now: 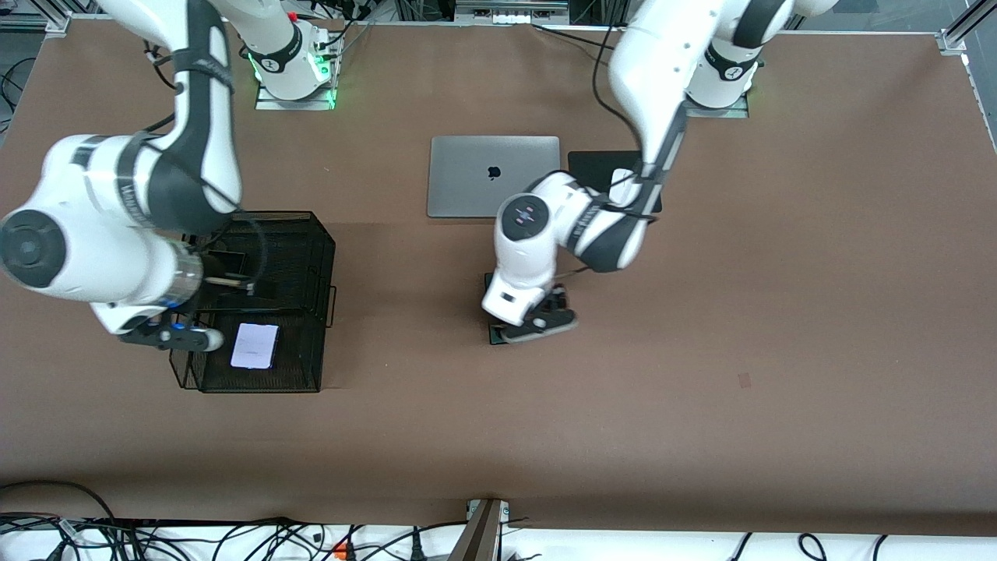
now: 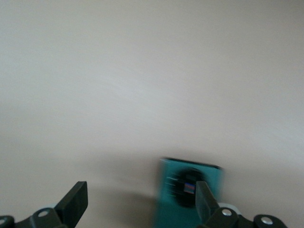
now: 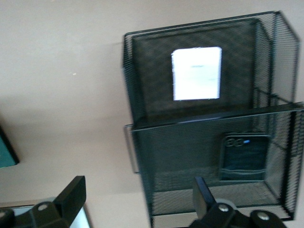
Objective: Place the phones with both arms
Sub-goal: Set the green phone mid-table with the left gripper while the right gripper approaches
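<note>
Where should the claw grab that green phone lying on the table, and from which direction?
A judgement: straight down from above, pinching the green phone across its two long edges. It lies flat on the bare table, a thin slab, so only those narrow sides offer purchase. The left claw, open, is already low over it.

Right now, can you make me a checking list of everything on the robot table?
Surface: brown table top, flat.
Job's things: pale lilac-white squarish phone and black squarish phone lie in separate compartments of the black wire-mesh basket; long dark green phone with round camera ring lies flat on the table, nearer the front camera than the laptop.
Clutter: closed silver laptop; black mat beside it.
Grippers: left gripper low over the green phone, fingers open; right gripper over the basket, fingers open, empty.
Cables: black cables along the table's near edge.
Surroundings: metal frame rails at the corners.
</note>
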Controlling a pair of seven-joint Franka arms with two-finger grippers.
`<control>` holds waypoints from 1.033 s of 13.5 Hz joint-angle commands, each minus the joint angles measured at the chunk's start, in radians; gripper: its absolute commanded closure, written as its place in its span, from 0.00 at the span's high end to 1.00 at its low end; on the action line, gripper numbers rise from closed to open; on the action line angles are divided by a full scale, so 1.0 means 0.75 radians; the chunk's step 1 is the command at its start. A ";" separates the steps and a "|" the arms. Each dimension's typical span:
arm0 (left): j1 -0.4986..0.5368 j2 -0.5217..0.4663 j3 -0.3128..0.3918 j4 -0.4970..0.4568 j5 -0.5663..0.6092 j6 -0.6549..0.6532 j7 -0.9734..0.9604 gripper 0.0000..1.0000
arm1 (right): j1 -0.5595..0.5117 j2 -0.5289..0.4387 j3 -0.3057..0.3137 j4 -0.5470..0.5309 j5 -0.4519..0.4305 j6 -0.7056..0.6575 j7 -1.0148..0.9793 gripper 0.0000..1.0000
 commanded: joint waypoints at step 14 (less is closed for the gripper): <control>0.705 -0.648 -0.019 -0.133 0.017 -0.841 1.279 1.00 | 0.464 0.418 0.343 -0.008 0.089 0.969 0.435 0.99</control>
